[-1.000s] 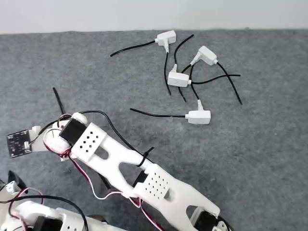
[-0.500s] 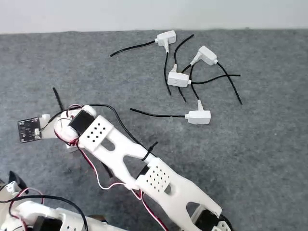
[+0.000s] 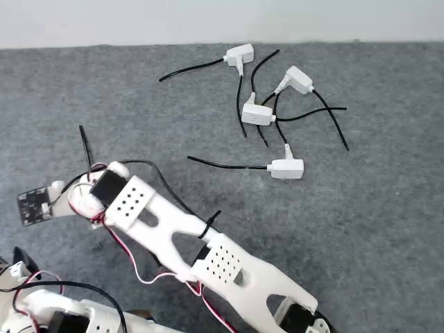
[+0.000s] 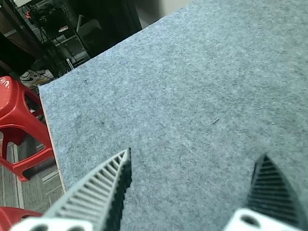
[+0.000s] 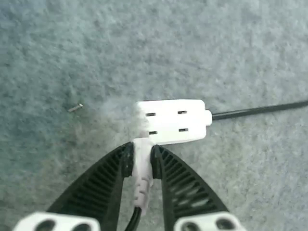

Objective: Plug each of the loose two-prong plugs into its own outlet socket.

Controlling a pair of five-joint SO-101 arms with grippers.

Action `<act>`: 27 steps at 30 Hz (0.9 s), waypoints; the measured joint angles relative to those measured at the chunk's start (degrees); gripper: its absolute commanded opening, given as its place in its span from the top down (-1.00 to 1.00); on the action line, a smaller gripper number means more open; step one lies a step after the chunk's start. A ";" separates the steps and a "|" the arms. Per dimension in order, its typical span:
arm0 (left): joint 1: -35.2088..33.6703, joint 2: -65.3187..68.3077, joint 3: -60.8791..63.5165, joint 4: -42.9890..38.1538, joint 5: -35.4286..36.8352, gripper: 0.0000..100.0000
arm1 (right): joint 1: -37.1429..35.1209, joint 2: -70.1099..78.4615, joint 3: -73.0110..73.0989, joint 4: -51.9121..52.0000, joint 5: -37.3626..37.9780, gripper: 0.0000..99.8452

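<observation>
Grips a white plug (image 5: 142,178) in the right claw (image 5: 142,150), fingers clamped on it, plug's tip touching the long side of a white outlet (image 5: 175,121) flat on the mat (image 5: 240,48). Trails a black cord (image 5: 260,109) off the outlet's end. Holds the left claw (image 4: 195,154) spread wide over bare mat near its edge. Has four white corded blocks (image 3: 286,168) toward the mat's far edge, well apart from both claws.

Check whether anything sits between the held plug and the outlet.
Nothing visible. The plug, held by the right gripper, sits against the outlet edge; a small speck lies on the carpet off to one side.
</observation>
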 measured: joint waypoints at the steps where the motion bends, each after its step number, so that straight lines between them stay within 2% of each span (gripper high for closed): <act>1: 0.00 0.00 0.00 0.00 -0.09 0.23 | -0.26 0.00 0.00 0.00 0.00 0.98; 17: 0.00 0.00 0.53 0.00 -0.09 0.23 | -0.97 0.00 -2.64 3.69 -1.85 0.98; 27: 0.00 0.00 0.79 0.00 -0.09 0.23 | -0.97 0.00 -3.96 0.26 -1.85 0.98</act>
